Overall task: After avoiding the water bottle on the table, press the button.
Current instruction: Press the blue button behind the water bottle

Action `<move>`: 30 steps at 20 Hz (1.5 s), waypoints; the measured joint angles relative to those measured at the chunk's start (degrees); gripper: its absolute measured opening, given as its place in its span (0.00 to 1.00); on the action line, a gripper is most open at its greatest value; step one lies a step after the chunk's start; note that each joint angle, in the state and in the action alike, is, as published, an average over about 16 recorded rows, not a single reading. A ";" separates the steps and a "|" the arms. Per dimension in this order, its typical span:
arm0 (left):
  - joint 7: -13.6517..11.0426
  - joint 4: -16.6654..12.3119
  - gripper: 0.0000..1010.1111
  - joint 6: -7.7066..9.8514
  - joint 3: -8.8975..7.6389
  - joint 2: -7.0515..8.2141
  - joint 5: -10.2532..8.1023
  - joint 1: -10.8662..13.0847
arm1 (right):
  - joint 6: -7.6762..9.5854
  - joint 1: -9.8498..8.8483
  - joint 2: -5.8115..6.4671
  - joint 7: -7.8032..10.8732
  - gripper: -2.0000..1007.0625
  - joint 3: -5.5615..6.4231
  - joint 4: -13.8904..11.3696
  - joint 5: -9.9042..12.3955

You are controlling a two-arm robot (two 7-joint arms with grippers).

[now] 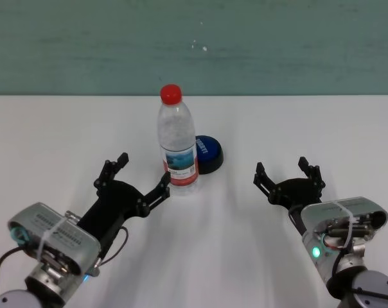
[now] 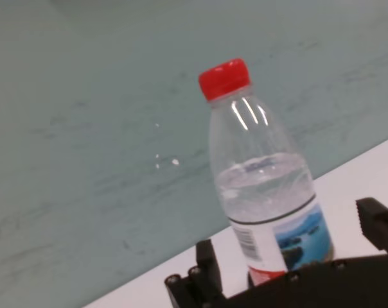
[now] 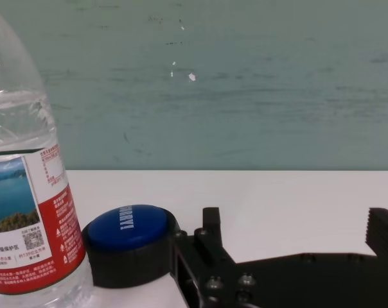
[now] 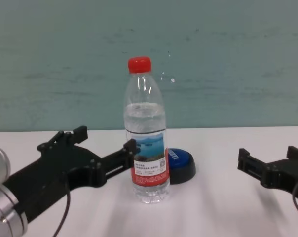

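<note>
While our left arm reaches in from the near left of the plain white flat table (image 1: 348, 128), its black two-fingered left gripper (image 1: 133, 175) sits over the surface with its fingers spread wide and nothing between them. We see one fingertip (image 1: 121, 158) pointing away from us and the other (image 1: 163, 181) ending right beside the bottle's label; whether it touches the plastic we cannot tell. From the left wrist view the same gripper (image 2: 297, 256) frames the bottle's lower part between its two black tips.

Next comes the tall clear plastic water bottle (image 1: 177, 141), upright near the table's middle, with a red cap, water filling most of it, and a red-edged label showing a blue lake scene. In the chest view the bottle (image 4: 145, 133) stands in front of the button.

Just behind the bottle and slightly to its right sits the low round blue dome button (image 1: 207, 154) with white lettering on a black base. From the right wrist view the button (image 3: 131, 240) stands close beside the bottle (image 3: 27, 192).

Farther right, well apart from both, our black right gripper (image 1: 289, 176) hovers low over bare table, its claw released, fingers parted and holding nothing, and pointing away from us.
</note>
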 joint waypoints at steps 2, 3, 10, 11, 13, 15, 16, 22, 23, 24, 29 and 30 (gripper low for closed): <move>-0.02 -0.09 0.99 -0.09 -0.08 -0.05 0.04 0.51 | 0.00 0.00 0.00 0.00 1.00 0.00 0.00 0.00; -0.09 -0.14 0.99 -0.14 -0.13 -0.03 0.01 0.76 | 0.00 0.00 0.00 0.00 1.00 0.00 0.00 0.00; -0.90 -0.33 0.99 -0.43 -0.70 0.63 -0.62 2.33 | 0.00 0.00 0.00 0.00 1.00 0.00 0.00 0.00; -0.99 -0.30 0.99 -0.48 -0.81 0.72 -0.74 2.52 | 0.00 0.00 0.00 0.00 1.00 0.00 0.00 0.00; -1.13 -0.14 0.99 -0.59 -1.02 0.87 -0.98 2.85 | 0.00 0.00 0.00 0.00 1.00 0.00 0.00 0.00; -1.24 0.16 0.99 -0.74 -1.23 0.96 -1.21 3.08 | 0.00 0.00 0.00 0.00 1.00 0.00 0.00 0.00; -1.26 0.35 0.99 -0.84 -1.32 0.97 -1.32 3.15 | 0.00 0.00 0.00 0.00 1.00 0.00 0.00 0.00; -1.20 2.27 0.99 -1.76 -1.47 0.40 -1.71 2.60 | 0.00 0.00 0.00 0.00 1.00 0.00 0.00 0.00; -1.19 2.64 0.99 -1.95 -1.42 0.25 -1.74 2.41 | 0.00 0.00 0.00 0.00 1.00 0.00 0.00 0.00; -1.17 3.01 0.99 -2.13 -1.37 0.08 -1.78 2.22 | 0.00 0.00 0.00 0.00 1.00 0.00 0.00 0.00; -0.96 4.50 0.99 -3.01 -0.98 -0.79 -1.70 1.30 | 0.00 0.00 0.00 0.00 1.00 0.00 0.00 0.00; -0.90 4.73 0.99 -3.16 -0.90 -0.96 -1.67 1.14 | 0.00 0.00 0.00 0.00 1.00 0.00 0.00 0.00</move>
